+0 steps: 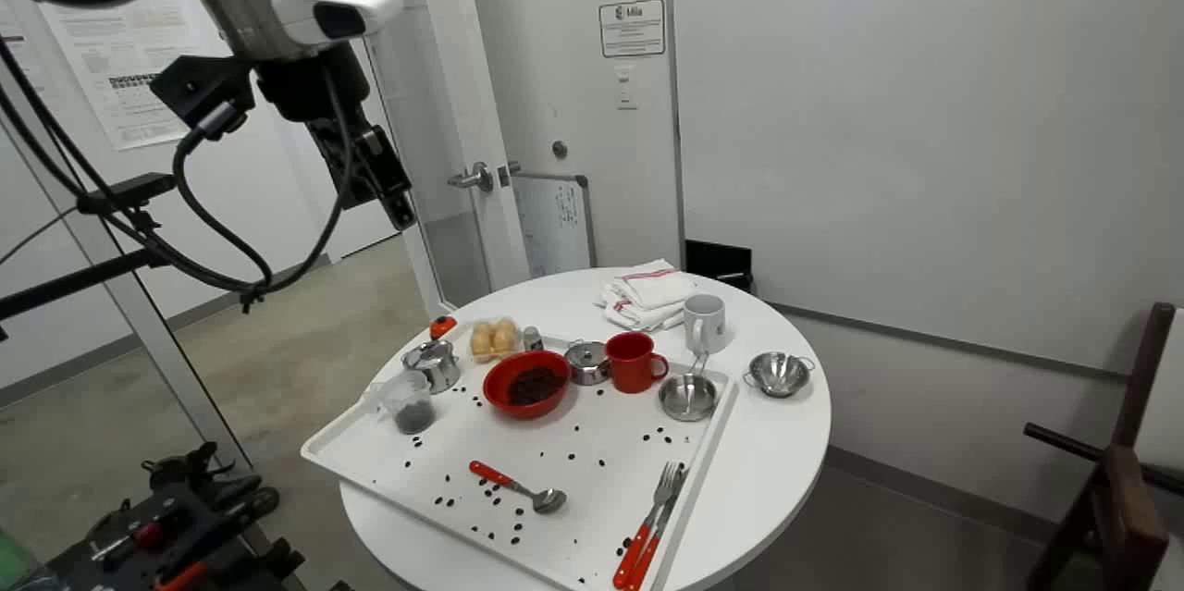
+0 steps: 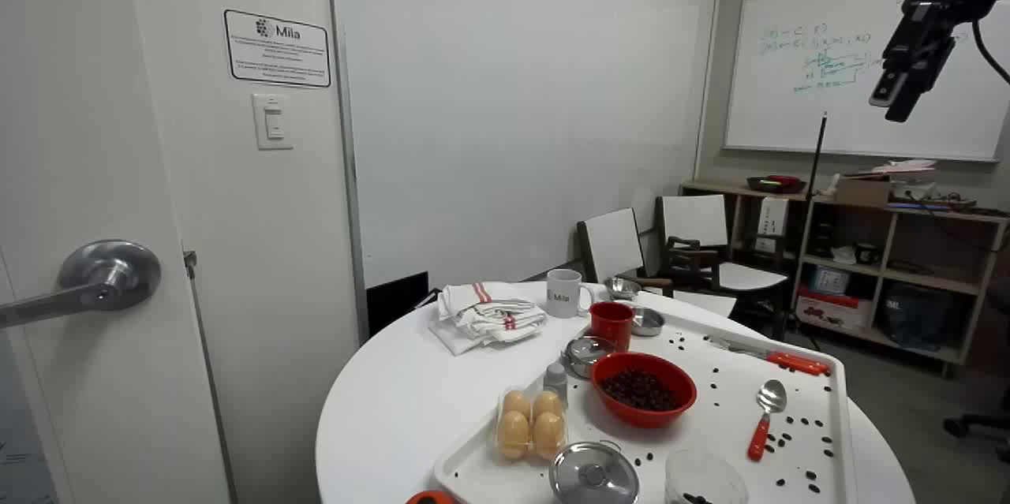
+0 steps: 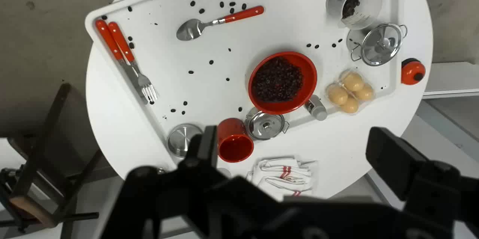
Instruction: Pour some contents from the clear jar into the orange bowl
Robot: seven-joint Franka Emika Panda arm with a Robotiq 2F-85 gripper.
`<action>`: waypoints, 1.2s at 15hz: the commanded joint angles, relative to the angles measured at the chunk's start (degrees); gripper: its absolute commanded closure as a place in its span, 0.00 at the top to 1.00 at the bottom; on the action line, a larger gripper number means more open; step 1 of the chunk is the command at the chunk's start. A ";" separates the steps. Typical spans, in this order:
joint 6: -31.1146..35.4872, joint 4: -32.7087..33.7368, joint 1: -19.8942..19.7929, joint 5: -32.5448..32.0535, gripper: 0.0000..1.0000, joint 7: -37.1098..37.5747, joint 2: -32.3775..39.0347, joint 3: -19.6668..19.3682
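Observation:
The clear jar [image 1: 407, 401] stands on the tray with dark beans at its bottom. It also shows in the wrist view [image 3: 365, 11], and partly, cut by the lower edge, in an exterior view [image 2: 705, 476]. The orange bowl, which looks red [image 1: 504, 397], sits near it on the tray and holds many dark beans; it also shows in an exterior view [image 2: 643, 413] and the wrist view [image 3: 307, 69]. My gripper [image 3: 293, 149] is open and empty. It is raised well above the table, apart from jar and bowl, in both exterior views [image 1: 393, 203] [image 2: 895, 106].
The white tray [image 1: 425, 503] bears scattered beans, a spoon [image 1: 518, 486], fork and knife [image 1: 647, 526]. Around the bowl are lidded metal pots [image 1: 433, 364], eggs [image 1: 493, 339], a grey bottle [image 2: 555, 380], a red mug [image 1: 634, 364] and a metal pan [image 1: 687, 397]. Towels [image 1: 647, 295] lie behind.

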 commanded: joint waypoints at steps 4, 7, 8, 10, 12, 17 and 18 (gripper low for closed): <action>1.50 0.43 -1.53 2.68 1.00 5.10 0.82 1.95; 3.74 1.48 -2.07 6.61 1.00 13.63 2.89 4.04; 4.88 1.77 -2.22 7.72 1.00 16.65 3.79 5.12; 7.65 1.80 -2.96 8.84 1.00 22.47 4.83 7.38; 9.00 2.86 -3.51 8.33 1.00 27.28 7.44 9.75; 4.90 8.03 -2.29 5.92 1.00 33.96 17.10 14.68; 3.09 8.72 -1.05 6.06 1.00 33.08 17.09 15.11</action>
